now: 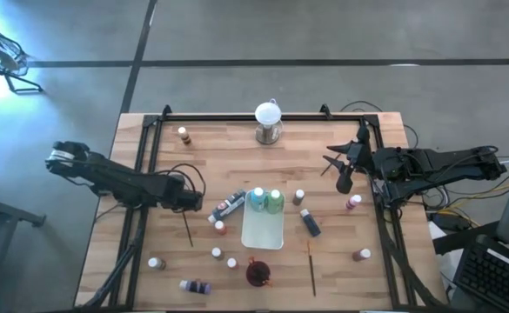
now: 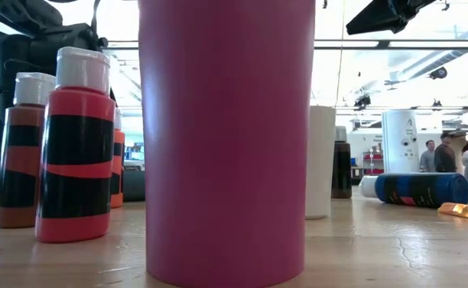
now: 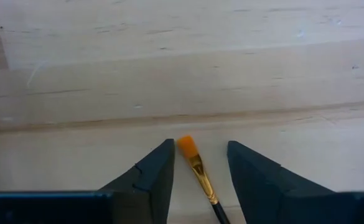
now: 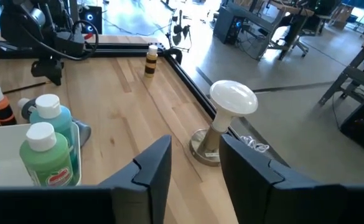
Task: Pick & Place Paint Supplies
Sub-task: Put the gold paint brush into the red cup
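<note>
left gripper [image 3: 199,163]: sitting low over the bare wood table [image 3: 182,74], fingers partly spread and straddling a thin wooden-handled brush with an orange bristle tip [image 3: 194,165]. The brush is lying flat right between the two pads; can't tell if they're actually touching it.

right gripper [image 4: 194,163]: hanging up in the air on the far right side, fingers partly apart, gripping nothing.

ahead of the right gripper: a white globe on a metal base [image 4: 222,121] is standing just past the fingertips.

off to its side: a white rectangular tray [image 1: 264,226] is holding an upright teal bottle [image 4: 50,118] and green bottle [image 4: 46,155], both white-capped and touching each other.

farther from both grippers: more small white-capped paint bottles are sitting scattered around the tray, a dark blue one [image 1: 310,221] lying on its side, plus a second brush [image 1: 311,266] and a dark red cup [image 1: 257,273] at the near edge.
</note>
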Available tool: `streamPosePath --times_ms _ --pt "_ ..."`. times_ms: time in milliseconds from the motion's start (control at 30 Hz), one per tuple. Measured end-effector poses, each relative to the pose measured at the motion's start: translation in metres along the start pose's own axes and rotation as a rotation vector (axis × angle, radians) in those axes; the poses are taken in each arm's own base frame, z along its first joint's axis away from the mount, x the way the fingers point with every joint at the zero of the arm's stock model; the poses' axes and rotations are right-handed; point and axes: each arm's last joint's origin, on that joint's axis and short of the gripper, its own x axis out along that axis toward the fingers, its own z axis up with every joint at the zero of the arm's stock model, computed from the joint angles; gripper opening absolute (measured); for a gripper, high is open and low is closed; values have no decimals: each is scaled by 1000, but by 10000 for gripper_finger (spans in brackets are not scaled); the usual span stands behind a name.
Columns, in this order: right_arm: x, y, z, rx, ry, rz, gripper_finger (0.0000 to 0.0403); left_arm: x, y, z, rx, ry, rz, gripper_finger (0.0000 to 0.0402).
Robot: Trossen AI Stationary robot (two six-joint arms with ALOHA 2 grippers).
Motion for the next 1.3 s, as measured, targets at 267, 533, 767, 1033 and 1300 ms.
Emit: streamPosePath --times_ms 267,533,767,1033,1300 --pt "0 0 0 -7 0 0 103 0 0 0 18 0 -3 96" --pt "0 0 0 -8 1 0 79 0 -1 0 55 -26 -12 14" --pt "0 0 0 -9 2 0 63 0 -1 1 77 -36 -13 4" --pt "0 0 0 -27 2 0 66 -6 -6 1 136 -56 -29 2" --pt "0 0 0 -26 2 0 95 -15 -15 3 175 -99 -76 1"
